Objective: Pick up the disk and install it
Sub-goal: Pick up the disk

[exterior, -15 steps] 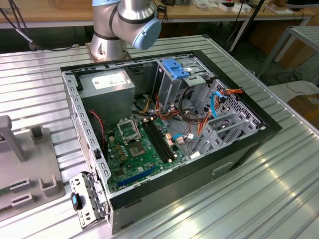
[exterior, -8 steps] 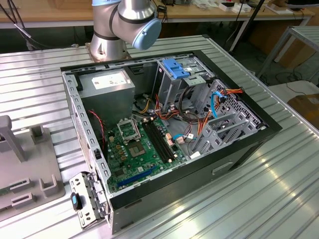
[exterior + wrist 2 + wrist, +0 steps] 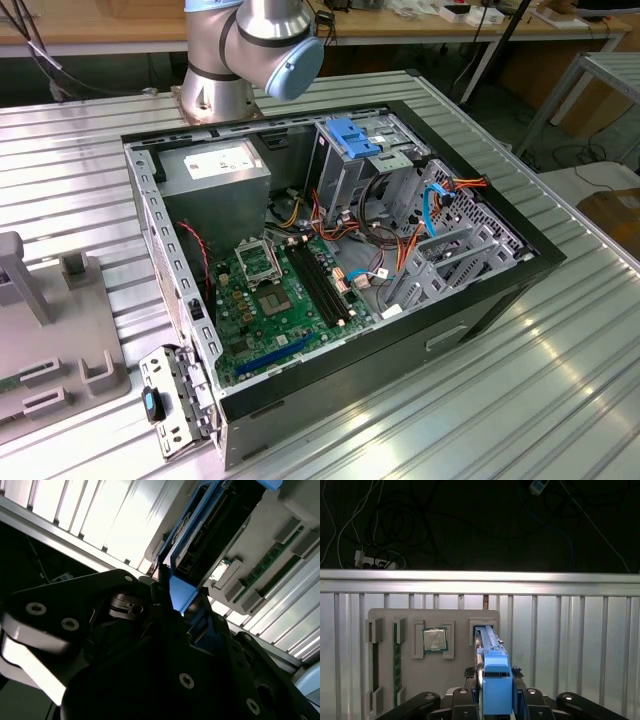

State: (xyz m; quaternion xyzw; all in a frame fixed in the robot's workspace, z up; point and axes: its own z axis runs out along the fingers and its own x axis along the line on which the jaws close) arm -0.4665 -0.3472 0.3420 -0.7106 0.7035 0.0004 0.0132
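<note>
First wrist view showed the disk [image 3: 488, 642] standing on edge, its bright blue side rail facing the camera, with its far end at a slot in a grey holder tray [image 3: 462, 617]; whether it sat in that slot or just above it could not be told. The gripper [image 3: 493, 674] was clamped on the disk, one black finger pressed against each side near the blue end. In the second wrist view the disk [image 3: 215, 530] ran away from the gripper [image 3: 182, 602] towards the tray [image 3: 280, 515], the blue rail pinched between the dark fingers. Just beside the disk on the tray lay a square processor chip [image 3: 434, 640] in its own recess, and farther along two green memory sticks [image 3: 397, 665]. The tray rested on a ribbed metal table [image 3: 570, 645], beyond whose edge cables [image 3: 370, 555] lay on a dark floor. In the exterior view the arm [image 3: 250, 45] rose behind an open computer case [image 3: 480, 300] holding a blue-topped drive cage [image 3: 350, 150], a grey power-supply box [image 3: 215, 170] and a green motherboard [image 3: 265, 290]; the tray [image 3: 60, 350] lay at the exterior view's left, well apart from the drive cage.
</note>
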